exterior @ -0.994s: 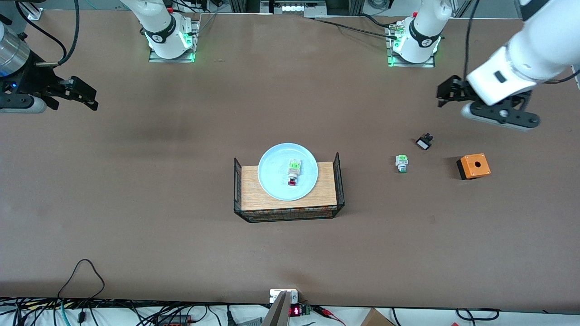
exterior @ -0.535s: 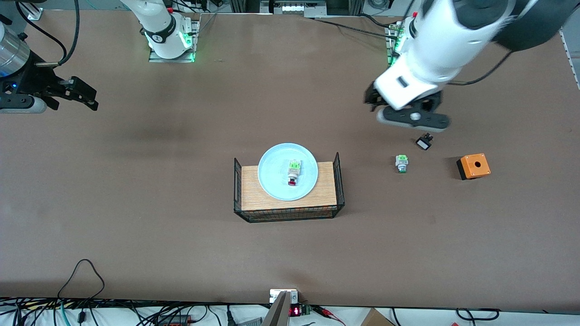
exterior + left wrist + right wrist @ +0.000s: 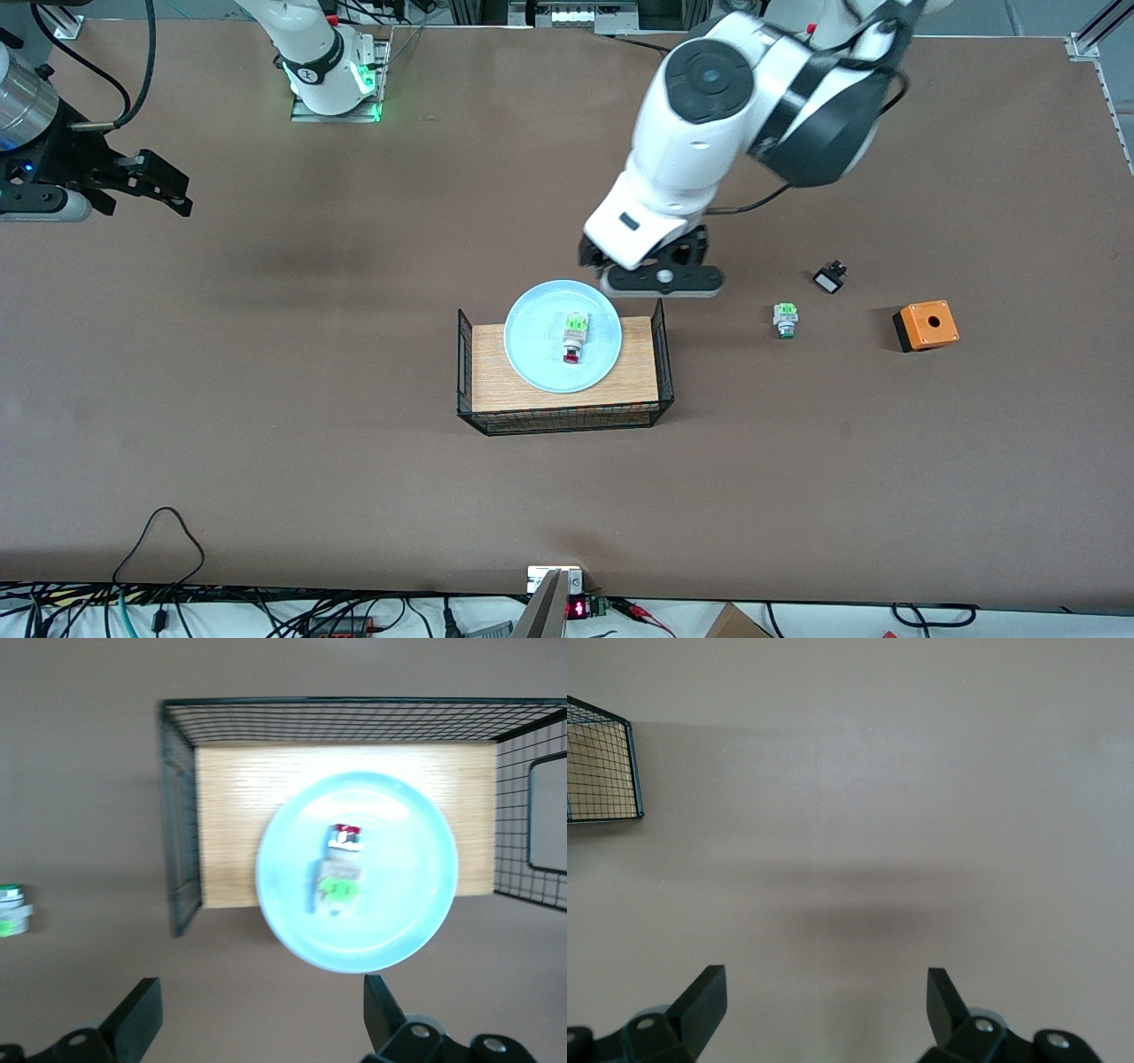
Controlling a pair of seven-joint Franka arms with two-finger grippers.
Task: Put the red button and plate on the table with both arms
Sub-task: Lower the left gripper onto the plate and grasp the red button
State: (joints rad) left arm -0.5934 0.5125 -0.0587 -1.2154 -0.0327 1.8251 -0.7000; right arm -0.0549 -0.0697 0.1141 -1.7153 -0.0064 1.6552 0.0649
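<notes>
While the red button (image 3: pixel 572 340) lies in the plate (image 3: pixel 532 341) on the rack (image 3: pixel 496 390), the left gripper (image 3: pixel 257 1028) hovers over the table (image 3: pixel 266 443) just beside the plate's rim, fingers wide apart, empty; the right gripper (image 3: pixel 168 190) waits open at its end, holding nothing

White glossy arm links, dark grey round joint caps and black collar bands. Black two-finger grippers: left gripper (image 3: pixel 257 1020), right gripper (image 3: pixel 824 1014), silver screws at finger bases. Black cables looped along links. Green-lit base plates, black ring markings on bases.
</notes>
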